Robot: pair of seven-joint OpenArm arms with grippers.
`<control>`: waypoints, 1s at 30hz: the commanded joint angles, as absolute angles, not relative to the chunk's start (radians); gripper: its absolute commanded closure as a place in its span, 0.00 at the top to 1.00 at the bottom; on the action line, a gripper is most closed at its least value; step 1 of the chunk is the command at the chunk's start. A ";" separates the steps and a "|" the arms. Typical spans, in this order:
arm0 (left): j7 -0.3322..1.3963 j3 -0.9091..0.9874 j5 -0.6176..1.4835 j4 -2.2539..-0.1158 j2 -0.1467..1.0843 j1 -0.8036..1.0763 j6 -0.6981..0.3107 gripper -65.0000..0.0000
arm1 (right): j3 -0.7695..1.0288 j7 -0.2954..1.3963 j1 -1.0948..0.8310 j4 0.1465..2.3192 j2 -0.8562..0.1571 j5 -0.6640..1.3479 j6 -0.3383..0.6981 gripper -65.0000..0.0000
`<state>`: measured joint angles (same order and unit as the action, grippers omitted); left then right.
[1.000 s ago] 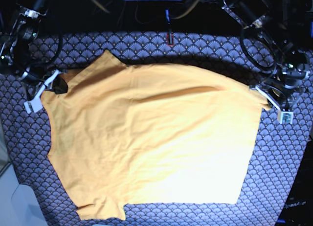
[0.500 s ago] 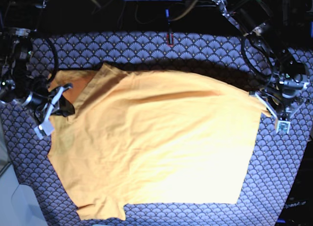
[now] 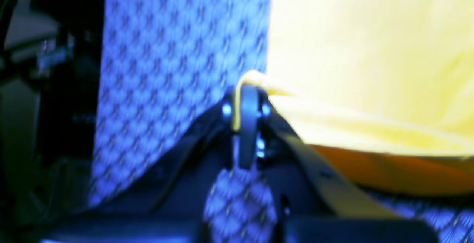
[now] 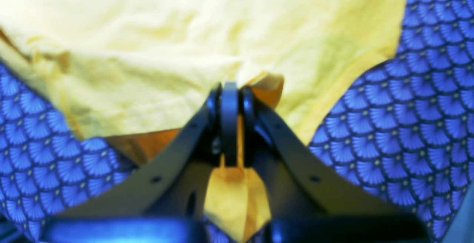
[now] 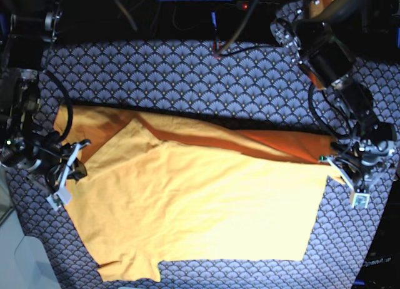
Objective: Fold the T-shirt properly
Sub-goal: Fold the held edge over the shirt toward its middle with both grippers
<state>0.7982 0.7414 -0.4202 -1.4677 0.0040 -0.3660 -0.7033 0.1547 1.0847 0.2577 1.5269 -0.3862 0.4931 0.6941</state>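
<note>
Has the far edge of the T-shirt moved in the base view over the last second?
Yes. The T-shirt's far edge has come toward the camera, away from the red mark on the patterned cloth, baring a darker layer beneath.

One T-shirt (image 5: 194, 214), orange-yellow, only garment here. One navy fan-pattern cloth (image 5: 187, 70) covering the worktop. Two robot arms, two hands: left hand (image 5: 350, 179) at the worktop's right edge, right hand (image 5: 65, 176) at its left edge.
</note>
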 commanded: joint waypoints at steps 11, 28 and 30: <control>0.670 0.700 -0.455 -1.293 0.005 -0.423 -0.698 0.00 | 0.111 1.024 0.375 1.455 -0.403 0.470 0.698 0.00; 0.656 0.664 -0.450 -1.259 0.015 -0.513 -0.698 0.00 | 0.013 0.892 0.513 1.221 -0.406 0.446 0.698 0.00; 0.656 0.645 -0.449 -1.248 0.015 -0.513 -0.698 0.00 | -0.002 0.889 0.539 1.199 -0.406 0.446 0.698 0.00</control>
<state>0.6765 0.6537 -0.4644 -1.2373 0.0101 -0.4797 -0.7025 -0.0059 0.9138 0.5026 1.1835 -0.3939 0.4294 0.6945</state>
